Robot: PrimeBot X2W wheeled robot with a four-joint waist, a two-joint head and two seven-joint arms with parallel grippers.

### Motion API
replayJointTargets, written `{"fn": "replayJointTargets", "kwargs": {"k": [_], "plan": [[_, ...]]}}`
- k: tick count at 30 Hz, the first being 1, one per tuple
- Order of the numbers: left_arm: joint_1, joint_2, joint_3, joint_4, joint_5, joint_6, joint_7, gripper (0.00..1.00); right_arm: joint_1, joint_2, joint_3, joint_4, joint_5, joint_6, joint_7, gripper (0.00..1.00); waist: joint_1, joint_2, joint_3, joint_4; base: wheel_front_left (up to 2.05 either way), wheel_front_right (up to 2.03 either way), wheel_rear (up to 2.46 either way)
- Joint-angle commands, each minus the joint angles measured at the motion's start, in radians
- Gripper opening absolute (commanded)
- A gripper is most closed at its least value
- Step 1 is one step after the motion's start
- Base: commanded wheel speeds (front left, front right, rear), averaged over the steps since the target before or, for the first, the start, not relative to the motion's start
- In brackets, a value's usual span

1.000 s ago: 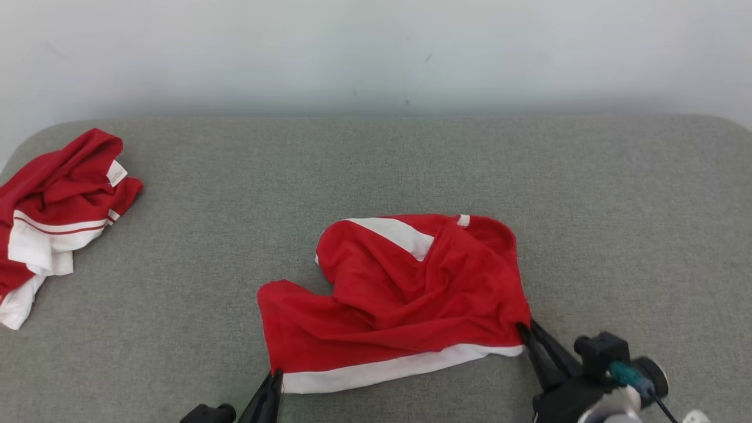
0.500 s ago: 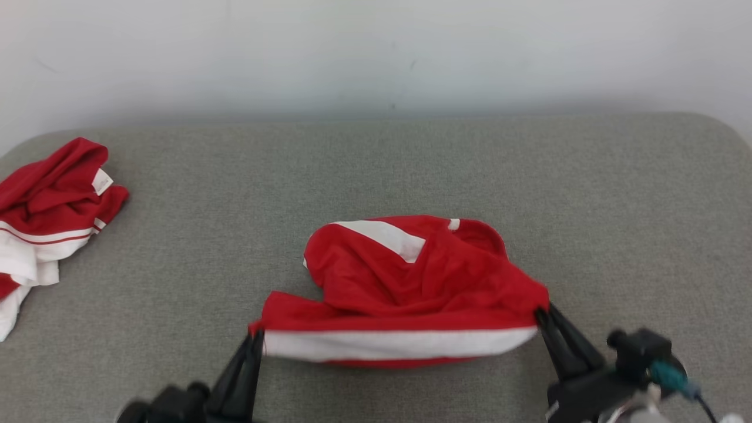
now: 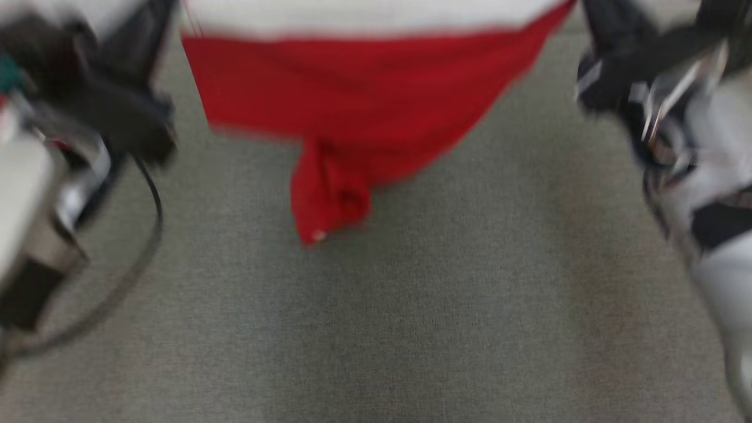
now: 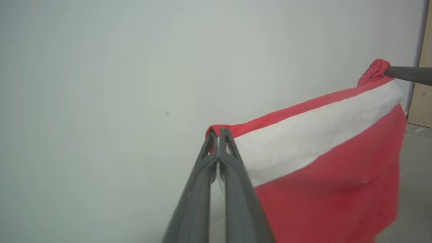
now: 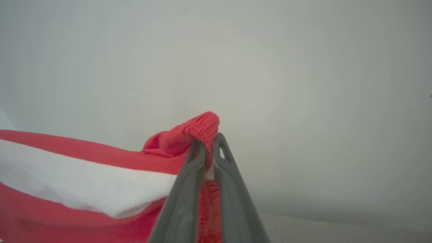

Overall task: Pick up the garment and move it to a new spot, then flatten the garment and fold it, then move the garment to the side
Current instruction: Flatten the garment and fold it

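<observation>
The garment, a red cloth with a broad white band (image 3: 352,106), hangs stretched between my two grippers above the grey padded surface (image 3: 411,329), one red fold dangling below it. My left gripper (image 4: 218,133) is shut on one red top corner of this cloth (image 4: 330,175). My right gripper (image 5: 211,141) is shut on the bunched, ribbed red edge at the other corner of the cloth (image 5: 67,202). In the blurred head view the left gripper (image 3: 167,29) is at the upper left and the right gripper (image 3: 584,17) at the upper right.
A plain pale wall (image 4: 101,84) stands behind the held cloth. A dark cable (image 3: 150,223) loops down from my left wrist. Part of my pale right forearm (image 3: 717,282) runs down the right edge of the head view.
Both grippers have lifted the red cloth off the surface, and it now hangs taut between them. The head camera has shifted a lot, and its picture is blurred.
</observation>
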Motion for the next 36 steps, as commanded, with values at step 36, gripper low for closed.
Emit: {"fn": "replayJointTargets", "kwargs": {"k": [36], "plan": [[-0.447, -0.071, -0.096, 0.280, -0.297, 0.028, -0.136, 0.00, -0.393, 0.037, 0.073, 0.326, 0.208, 0.001, 0.002, 0.00, -0.0003, -0.0001, 0.242, -0.061, 0.00, 0.00, 0.00]]}}
